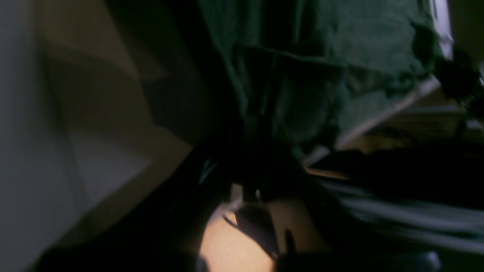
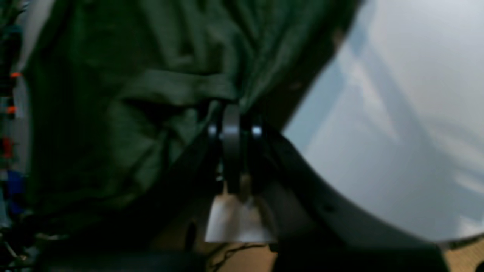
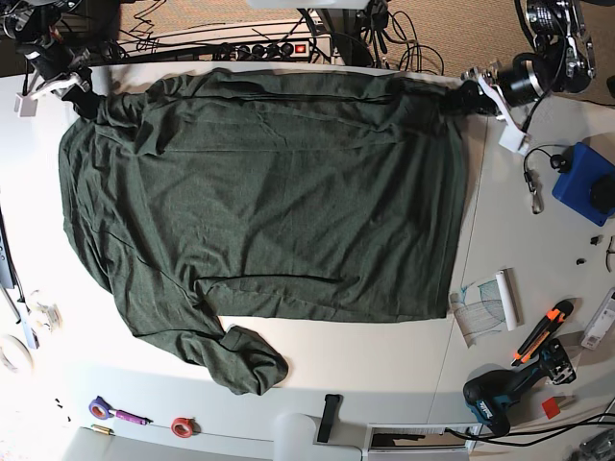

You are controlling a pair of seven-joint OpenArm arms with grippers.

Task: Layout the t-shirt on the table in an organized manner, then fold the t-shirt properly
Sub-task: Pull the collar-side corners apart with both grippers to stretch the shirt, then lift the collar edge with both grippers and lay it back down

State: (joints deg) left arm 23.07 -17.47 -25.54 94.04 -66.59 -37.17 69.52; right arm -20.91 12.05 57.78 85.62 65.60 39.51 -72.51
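A dark green t-shirt (image 3: 269, 192) is lying spread across the middle of the white table (image 3: 384, 355). At the table's far edge, the right gripper (image 2: 232, 119) is pinching a shirt corner, jaws closed. The left gripper (image 3: 470, 98) is meeting the other corner, and its jaws have closed on the cloth. The laying-out step seems to be ending. The bunched sleeve (image 3: 245, 360) probably needs smoothing before folding.
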